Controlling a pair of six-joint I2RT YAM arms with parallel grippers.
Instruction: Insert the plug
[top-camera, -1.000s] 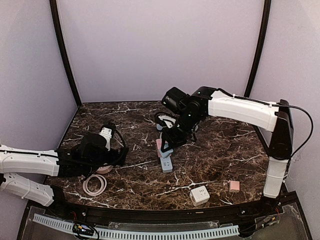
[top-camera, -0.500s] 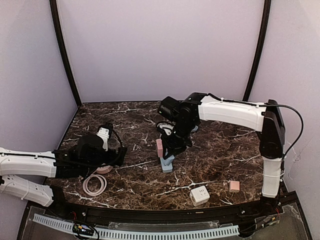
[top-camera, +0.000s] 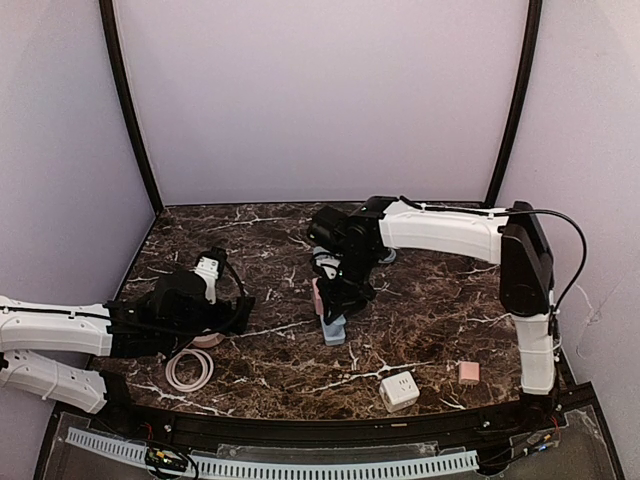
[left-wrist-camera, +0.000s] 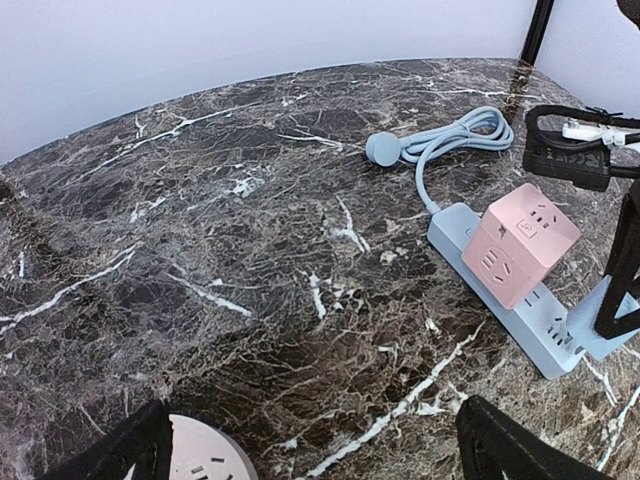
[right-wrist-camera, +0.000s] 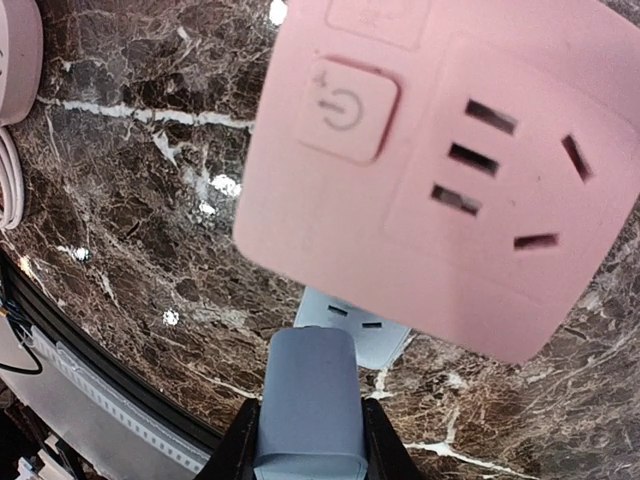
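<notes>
Gripping a pale blue plug (right-wrist-camera: 308, 395) from both sides, the right tool (right-wrist-camera: 310, 440) was seen clenched on it. The plug was held at the near end of the blue power strip (left-wrist-camera: 520, 305); whether the two were touching could not be told. A pink cube socket (left-wrist-camera: 520, 243) was seated on the strip just beside the plug, so little room was left on that side. The strip was laid near the middle of the tabletop (top-camera: 440, 310), well apart from every edge, and its blue cable (left-wrist-camera: 450, 135) was looped behind it toward the back wall. Bare marble was left open in front of the strip and to its right. Near the front edge a white cube socket (top-camera: 399, 390) and a small pink block (top-camera: 468, 372) were set well apart from the strip. The left tool (left-wrist-camera: 315, 450) was held released, fingers spread wide, at the left side over a round pale disc (left-wrist-camera: 195, 455), with a coiled white cable (top-camera: 188, 368) just beside it.
</notes>
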